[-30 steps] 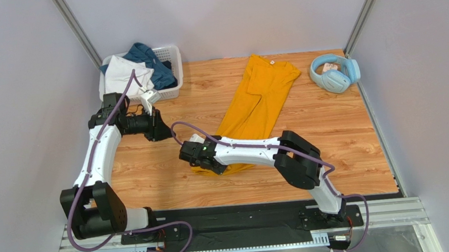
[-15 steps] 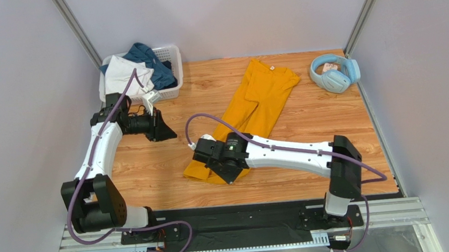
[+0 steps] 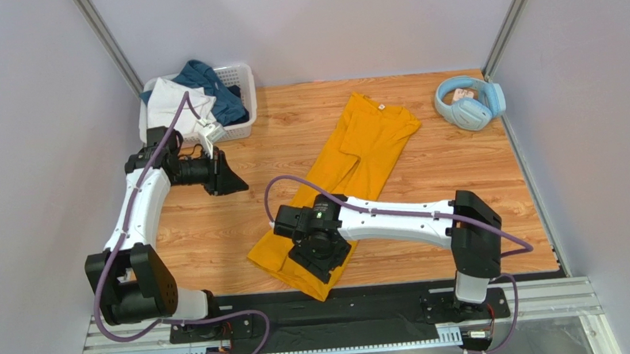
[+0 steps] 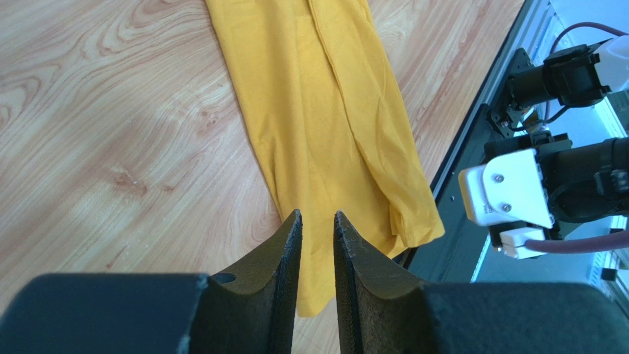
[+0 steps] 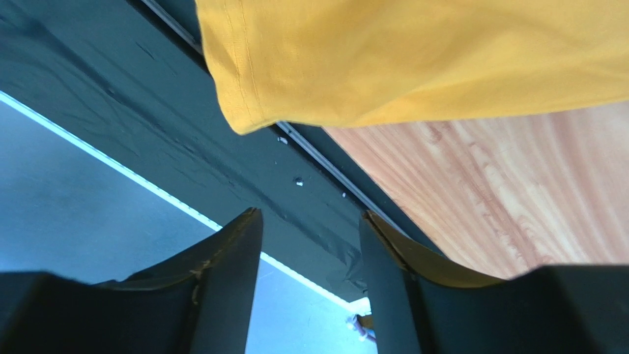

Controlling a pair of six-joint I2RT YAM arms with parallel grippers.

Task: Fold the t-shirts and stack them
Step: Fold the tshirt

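A mustard-yellow t-shirt [image 3: 367, 137], folded lengthwise into a long strip, lies diagonally from the far middle of the table to the front edge. Its near corner [image 5: 243, 96] hangs over the black base strip. My right gripper [image 3: 323, 265] hovers over that near end, open and empty [image 5: 310, 221]. My left gripper [image 3: 237, 184] floats above the bare wood left of the shirt. Its fingers stand a narrow gap apart with nothing between them [image 4: 317, 217], and they point toward the yellow cloth [image 4: 332, 110]. A white t-shirt [image 3: 177, 103] and a teal-blue one [image 3: 209, 81] sit in the basket.
The white lattice basket [image 3: 242, 130] stands at the far left corner. Light-blue headphones [image 3: 469, 101] lie at the far right. The black base strip [image 3: 373, 297] and metal rail run along the table's front edge. Grey walls close in both sides.
My right gripper pulled the shirt's near end toward the front edge, stretching the strip out, then opened and let it go. My left gripper drifted slightly right.
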